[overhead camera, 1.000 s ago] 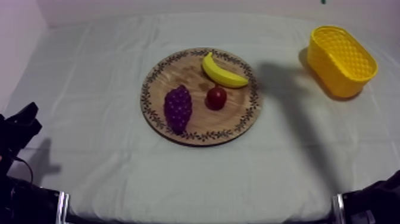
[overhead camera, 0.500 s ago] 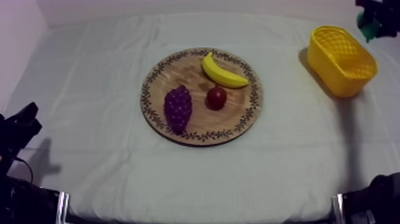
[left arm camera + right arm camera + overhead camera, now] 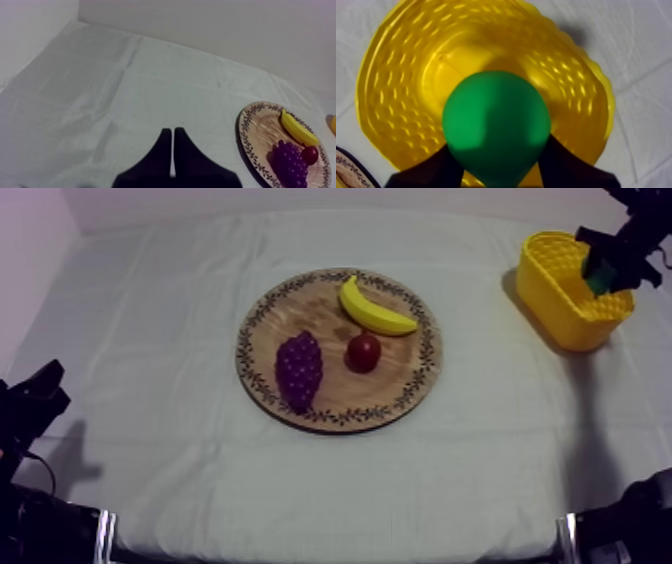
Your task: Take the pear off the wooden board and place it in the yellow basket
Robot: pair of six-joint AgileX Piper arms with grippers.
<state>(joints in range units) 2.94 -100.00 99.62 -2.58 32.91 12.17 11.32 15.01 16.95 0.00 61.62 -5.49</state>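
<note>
At the near left, the left pincer [image 3: 173, 134] rests pressed together, well apart from the wooden board [image 3: 320, 308]. At the far right, the right pincer [image 3: 608, 263] pinches the pear [image 3: 496, 125] directly above the yellow basket [image 3: 401, 75]; releasing it likely needs only a straight drop.

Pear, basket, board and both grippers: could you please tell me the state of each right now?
pear, held by the right gripper over the yellow basket
right gripper, shut on the pear
left gripper, shut on nothing
yellow basket, upright, below the held pear
wooden board, flat, bearing banana, grapes, small red fruit
</note>
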